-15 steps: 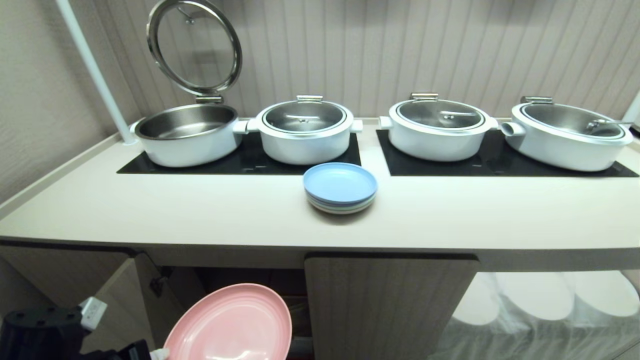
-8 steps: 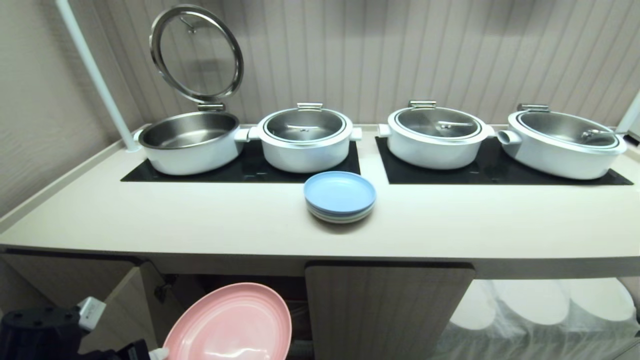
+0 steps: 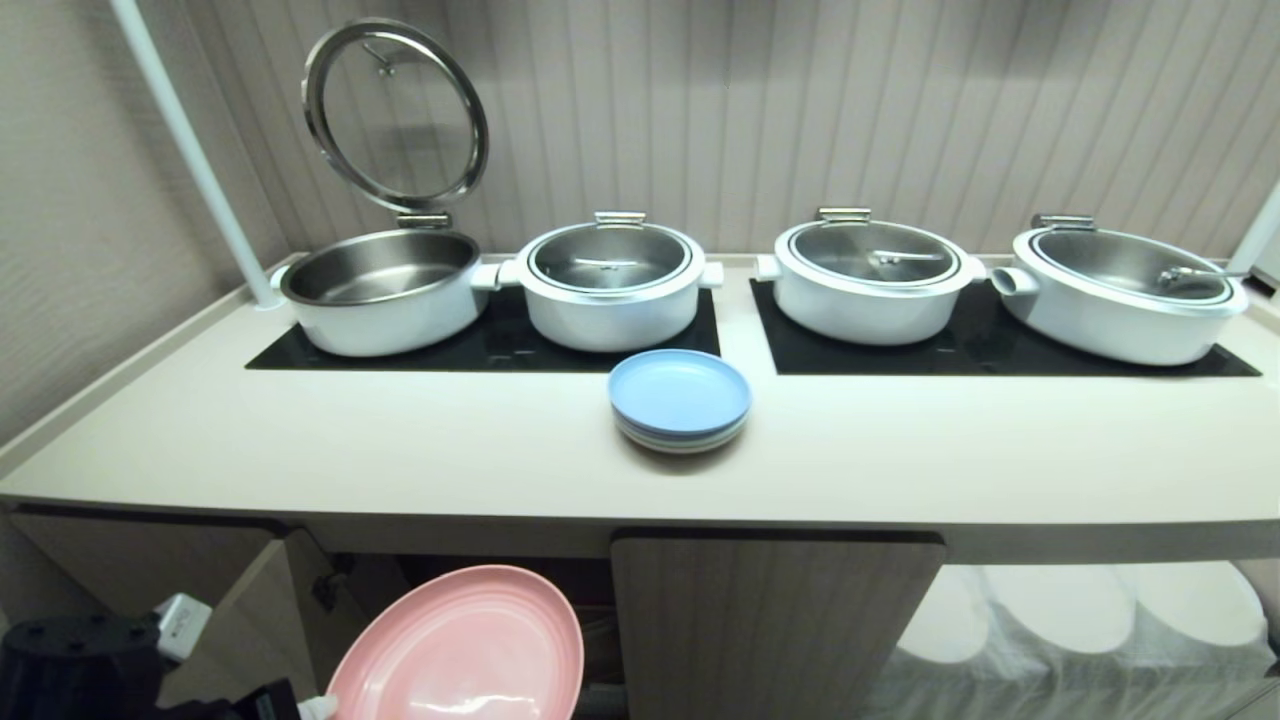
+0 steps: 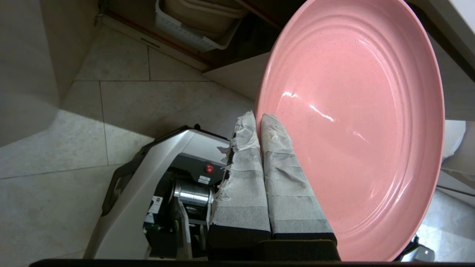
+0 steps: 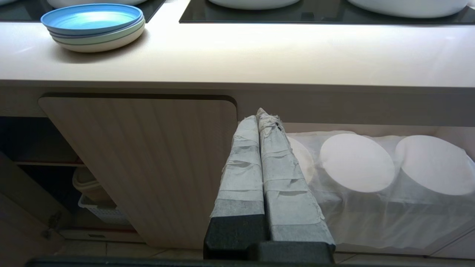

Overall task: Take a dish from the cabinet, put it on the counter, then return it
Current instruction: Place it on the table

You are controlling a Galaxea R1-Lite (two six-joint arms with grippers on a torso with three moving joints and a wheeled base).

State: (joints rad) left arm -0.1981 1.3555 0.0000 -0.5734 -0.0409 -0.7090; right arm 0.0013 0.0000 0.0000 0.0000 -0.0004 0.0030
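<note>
The pink dish (image 3: 460, 650) hangs tilted in front of the open left half of the cabinet (image 3: 775, 620), below the counter (image 3: 400, 450). My left gripper (image 3: 312, 708) is shut on the dish's rim at the bottom left. In the left wrist view the taped fingers (image 4: 282, 167) pinch the rim of the dish (image 4: 352, 122), with the left gripper (image 4: 259, 118) above the floor. My right gripper (image 5: 261, 115) is shut and empty, parked in front of the closed cabinet door (image 5: 148, 159), below the counter (image 5: 259, 52).
A blue-topped stack of plates (image 3: 680, 400) sits mid-counter in front of several white pots (image 3: 610, 280) on black cooktops (image 3: 990, 340). White-draped plates (image 3: 1060, 610) fill the recess at right. The left cabinet door (image 3: 250, 610) stands open; a white basket (image 4: 193, 26) sits inside.
The whole head view has shifted: the counter and pots sit lower in the picture, so the camera has moved. The dish stays held in my left gripper in the same spot.
</note>
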